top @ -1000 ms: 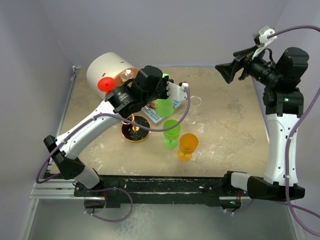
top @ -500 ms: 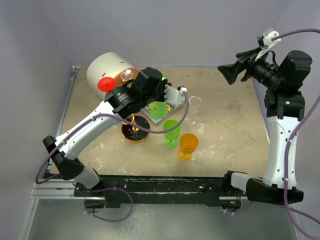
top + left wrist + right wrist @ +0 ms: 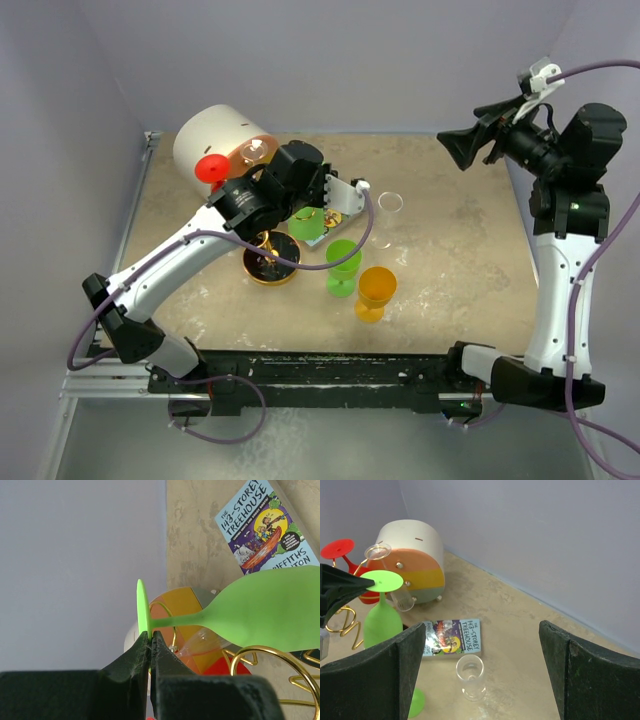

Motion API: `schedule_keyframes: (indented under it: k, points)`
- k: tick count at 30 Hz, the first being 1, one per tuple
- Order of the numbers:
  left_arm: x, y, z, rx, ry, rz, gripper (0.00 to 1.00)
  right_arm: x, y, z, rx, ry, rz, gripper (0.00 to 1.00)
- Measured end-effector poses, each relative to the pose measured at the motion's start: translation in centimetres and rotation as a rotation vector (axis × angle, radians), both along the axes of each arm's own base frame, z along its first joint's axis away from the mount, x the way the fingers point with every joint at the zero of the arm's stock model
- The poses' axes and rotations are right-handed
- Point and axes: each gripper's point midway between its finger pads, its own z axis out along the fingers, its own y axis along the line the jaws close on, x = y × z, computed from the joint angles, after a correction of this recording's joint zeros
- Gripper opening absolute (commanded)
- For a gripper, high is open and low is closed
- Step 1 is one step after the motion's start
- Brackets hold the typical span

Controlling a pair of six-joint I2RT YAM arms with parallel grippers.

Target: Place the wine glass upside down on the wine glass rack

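Left hand pinches the wine glass by its foot, bowl down beside the rack, evidently for hanging.

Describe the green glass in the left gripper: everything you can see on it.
The green wine glass is lime green, opaque and plastic-looking, with a flat round foot, a thin stem and a rounded bowl. It is inverted: in the right wrist view the foot is on top and the bowl hangs below. The left gripper is shut on the foot's rim and holds the glass in the air. The bowl sits right by a gold ring arm of the wine glass rack; I cannot tell whether they touch.
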Motion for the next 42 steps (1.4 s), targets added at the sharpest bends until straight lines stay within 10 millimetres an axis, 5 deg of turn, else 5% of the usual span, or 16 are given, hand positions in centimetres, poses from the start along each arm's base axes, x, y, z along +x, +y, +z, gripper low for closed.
schedule_keyframes:
  k: [16, 28, 42]
  points:
    - [-0.5, 1.8, 1.0, 0.033, -0.038, 0.035, 0.05, 0.1, -0.8, -0.3, 0.02, 0.009, -0.02, 0.97]
    - [0.1, 3.3, -0.4, 0.097, -0.046, 0.086, 0.06, 0.1, -0.9, -0.1, 0.023, 0.0, -0.018, 0.98]
    - [0.7, 3.1, 0.0, 0.073, -0.077, 0.102, 0.09, 0.2, -1.1, -0.4, 0.021, 0.005, -0.023, 0.99]
